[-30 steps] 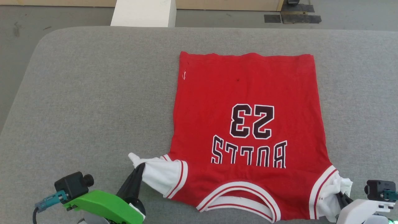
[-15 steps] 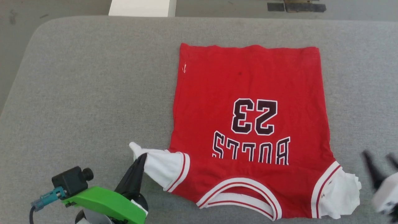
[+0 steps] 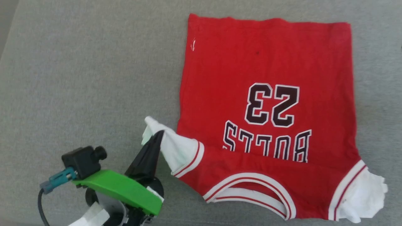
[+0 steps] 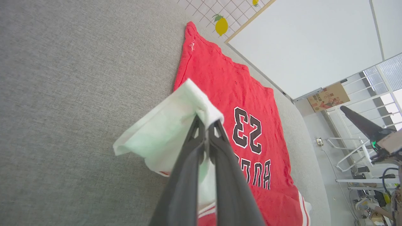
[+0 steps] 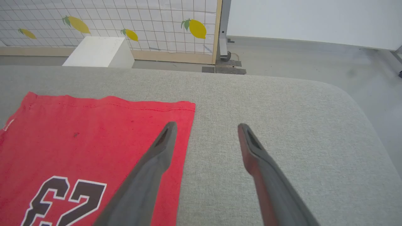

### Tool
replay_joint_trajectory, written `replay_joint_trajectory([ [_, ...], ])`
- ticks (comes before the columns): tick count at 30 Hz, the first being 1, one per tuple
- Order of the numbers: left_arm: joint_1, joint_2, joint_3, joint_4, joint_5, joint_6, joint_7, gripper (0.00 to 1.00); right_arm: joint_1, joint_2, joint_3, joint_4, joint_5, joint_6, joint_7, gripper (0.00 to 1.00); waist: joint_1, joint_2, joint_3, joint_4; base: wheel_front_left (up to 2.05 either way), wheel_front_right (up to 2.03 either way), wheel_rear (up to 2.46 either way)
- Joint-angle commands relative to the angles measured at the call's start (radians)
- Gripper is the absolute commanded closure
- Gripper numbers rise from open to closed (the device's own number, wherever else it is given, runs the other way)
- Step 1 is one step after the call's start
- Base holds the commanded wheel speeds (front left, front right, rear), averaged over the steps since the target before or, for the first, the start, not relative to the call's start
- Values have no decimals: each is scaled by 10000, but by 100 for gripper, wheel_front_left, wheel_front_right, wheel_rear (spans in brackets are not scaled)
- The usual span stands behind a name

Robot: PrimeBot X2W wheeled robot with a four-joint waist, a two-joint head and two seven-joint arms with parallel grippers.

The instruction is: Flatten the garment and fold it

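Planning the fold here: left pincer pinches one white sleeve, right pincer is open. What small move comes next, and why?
Probably the left pincer should draw its sleeve outward and lay it flat: the sleeve is bunched and lifted, the red body of the garment lies smooth, and the right pincer is open.

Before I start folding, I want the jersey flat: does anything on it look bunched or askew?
The garment lies mostly flat, but one white sleeve is pinched and raised off the grey surface by the left gripper, and the other sleeve lies crumpled at the near right corner.
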Motion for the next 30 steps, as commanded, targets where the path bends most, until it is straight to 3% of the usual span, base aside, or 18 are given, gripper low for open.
replay_joint_trajectory([
  [1,-296,14,-79,-75,108,-84,55,100,-575,-112,117,426,-244,-15,74,0,0,-1,688,468,0,0,0],
  [10,-957,-164,-563,-13,288,-277,136,100,-3176,-718,165,3449,-1430,-15,483,0,0,-1,1775,1404,0,0,0],
  [23,-1209,-331,-711,330,175,-513,-25,100,-3841,-872,-216,4812,-2058,-15,911,0,0,-1,2296,1944,0,0,0],
  [24,-1223,-328,-711,340,177,-513,-23,100,-3862,-853,-247,4843,-2085,-15,916,30,0,-1,2313,1940,0,0,0],
  [25,-1242,-325,-710,351,176,-514,-19,100,-3887,-827,-287,4876,-2107,-15,916,83,0,-1,2326,1932,0,0,0],
  [26,-1259,-322,-708,361,177,-512,-15,100,-3900,-806,-318,4898,-2111,-15,909,100,0,-1,2327,1921,0,0,0],
  [30,-1316,-289,-653,424,197,-467,-6,100,-3899,-739,-405,4942,-2121,-15,770,100,0,-1,2208,1789,0,0,0],
])
